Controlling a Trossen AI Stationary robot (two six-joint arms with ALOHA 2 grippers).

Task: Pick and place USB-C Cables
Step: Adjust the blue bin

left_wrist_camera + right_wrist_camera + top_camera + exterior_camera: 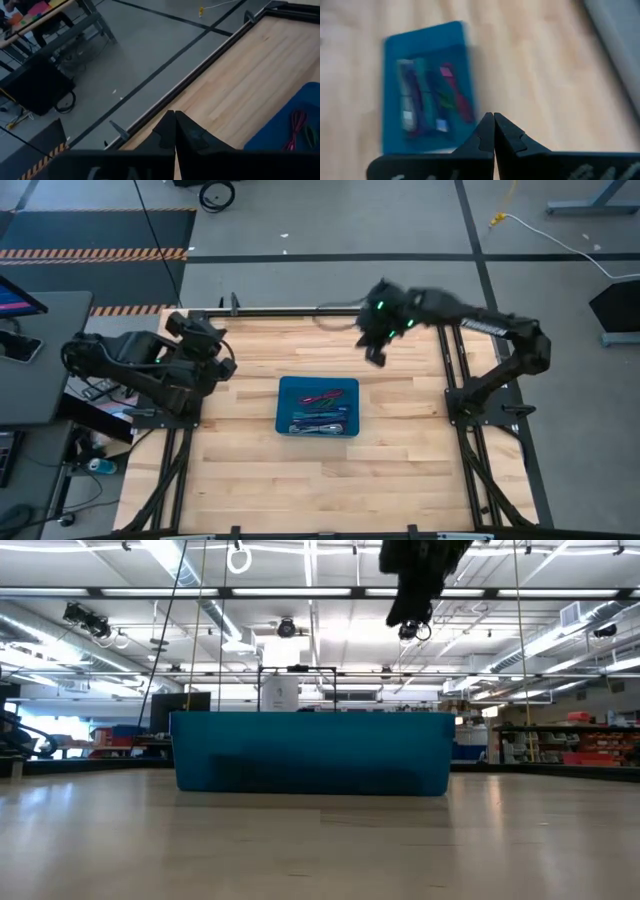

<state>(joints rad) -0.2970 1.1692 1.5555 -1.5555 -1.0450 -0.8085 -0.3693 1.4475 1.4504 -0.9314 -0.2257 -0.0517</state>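
Several USB-C cables [318, 412] lie together inside the blue bin [287, 390] at the middle of the counter [400, 460]; I can make out magenta, green, teal and blue-purple bundles, side by side on its floor. My right hand [375, 352] hangs above the counter between the bin and the far edge, toward the far right corner, fingers clenched tip to tip on nothing. My left hand [226, 367] sits folded back at the left edge, near the far left corner, fingers likewise pressed together, holding nothing.
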